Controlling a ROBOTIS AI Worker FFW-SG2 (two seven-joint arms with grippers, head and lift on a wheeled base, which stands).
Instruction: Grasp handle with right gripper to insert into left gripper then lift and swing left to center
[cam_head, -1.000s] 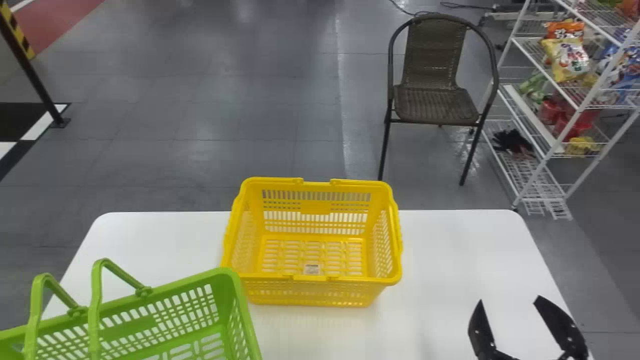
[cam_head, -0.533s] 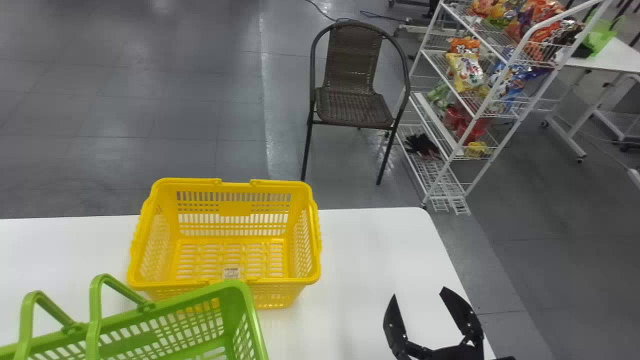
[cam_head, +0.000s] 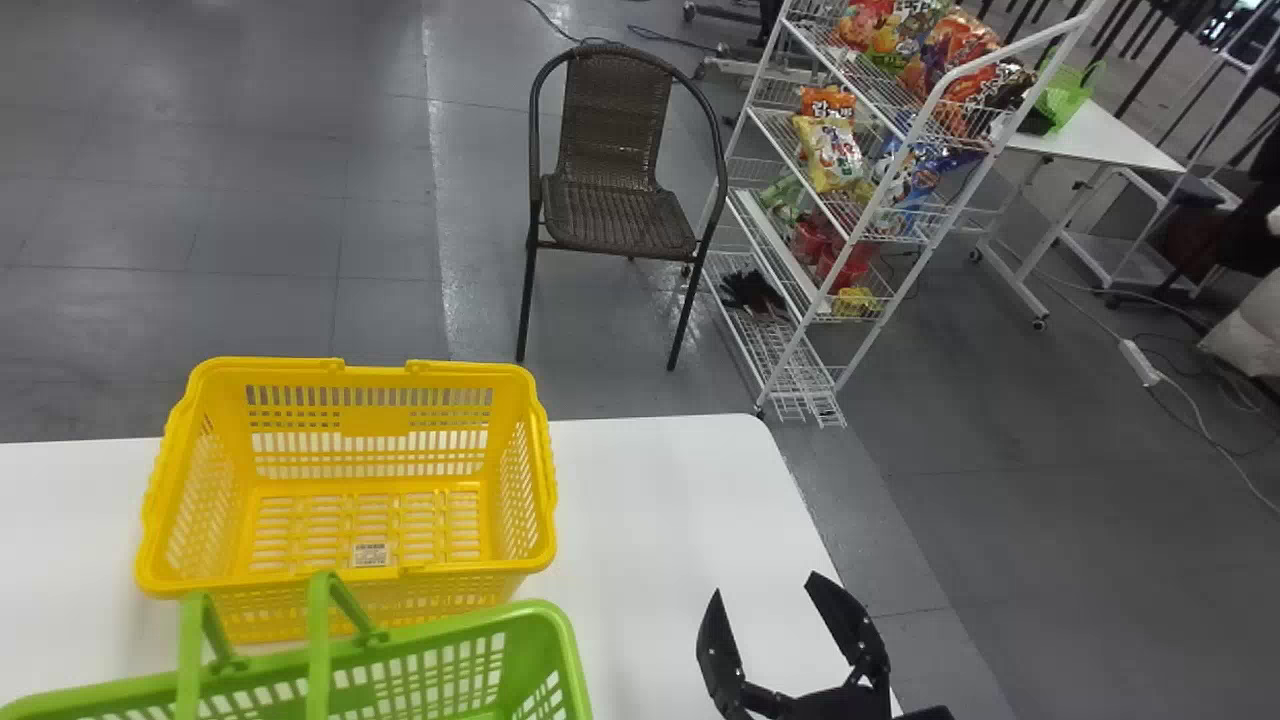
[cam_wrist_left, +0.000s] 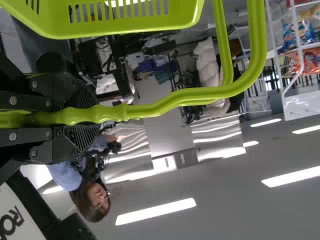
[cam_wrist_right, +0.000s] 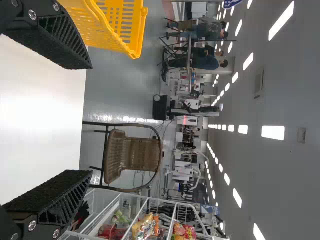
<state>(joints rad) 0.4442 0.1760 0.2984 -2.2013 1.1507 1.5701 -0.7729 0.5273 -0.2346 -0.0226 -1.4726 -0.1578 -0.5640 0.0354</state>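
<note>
So in the head view the green basket (cam_head: 565, 640) is near left, its handle (cam_head: 318, 640) standing up, and its far rim overlaps the near side of the yellow basket (cam_head: 460, 376), which sits on the bench (cam_head: 650, 480). It looks lifted to me, though I can't swear how high. The right gripper (cam_head: 765, 583) is near right over the bench, jaws wide apart with nothing between them. Left wrist view tells you the important bit: the left gripper (cam_wrist_left: 94, 115) has its jaws clamped on the green handle, with the basket's wall off beside it. Right wrist view has those right jaws well spread again, bench surface between them. So I'd say the handover is done, the lift looks done too, and what's left is finishing the swing to center and settling there, probably the last stretch. Compared with a second ago, the head view has turned right, so the yellow basket and the chair (cam_head: 620, 215) have slid left in it, while the green basket has come right and now sits in front of the yellow one instead of off to its left
</note>
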